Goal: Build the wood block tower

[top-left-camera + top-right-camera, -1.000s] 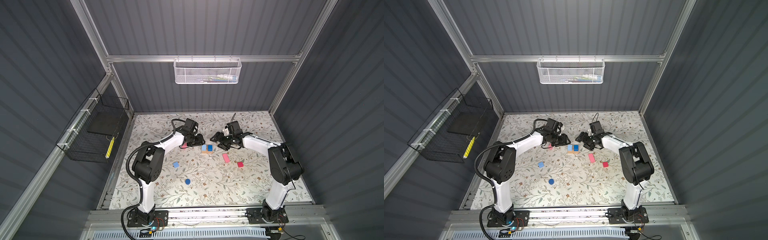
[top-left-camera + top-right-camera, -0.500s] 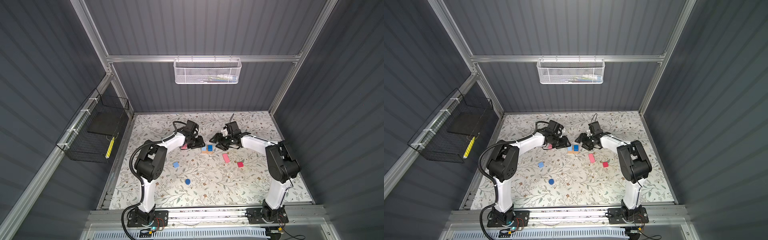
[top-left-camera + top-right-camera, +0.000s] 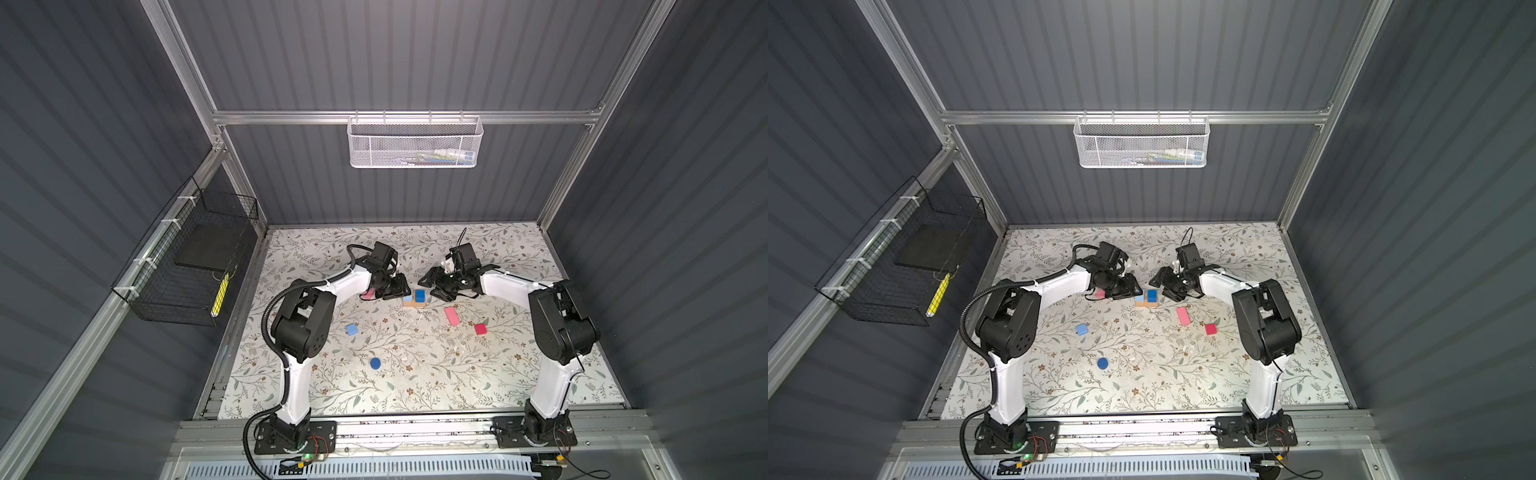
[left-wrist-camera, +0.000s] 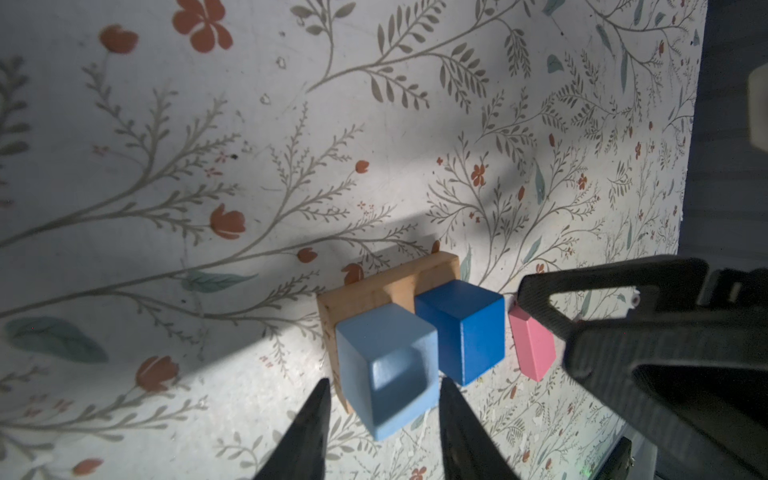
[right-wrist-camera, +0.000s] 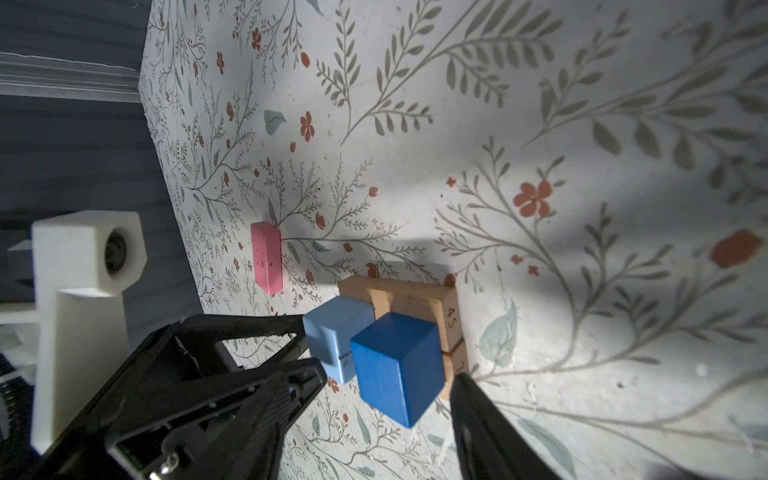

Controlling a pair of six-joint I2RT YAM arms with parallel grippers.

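Presses closer from both sides than a second ago: straddles light blue cube [image 4: 386, 365] on tan base [image 4: 365, 293] with left gripper [image 4: 384, 381], clamping unclear; flanks neighbouring dark blue cube [image 5: 395, 365] with right gripper [image 5: 390, 372], jaws apart.

A flat tabletop [image 3: 415, 386], covered in a pale print of leafy sprigs and small red flowers, bears the blocks. Two tan wooden oblongs [image 3: 414, 305] lie flat, side by side and touching, toward the back middle. Left of them lies a pink wooden oblong [image 3: 367, 294]. To their right lies a second pink wooden oblong [image 3: 451, 316], with a red wooden cube [image 3: 480, 329] near it. A light blue wooden cube [image 3: 351, 329] and a dark blue round wooden disc [image 3: 375, 363] sit apart at front left.
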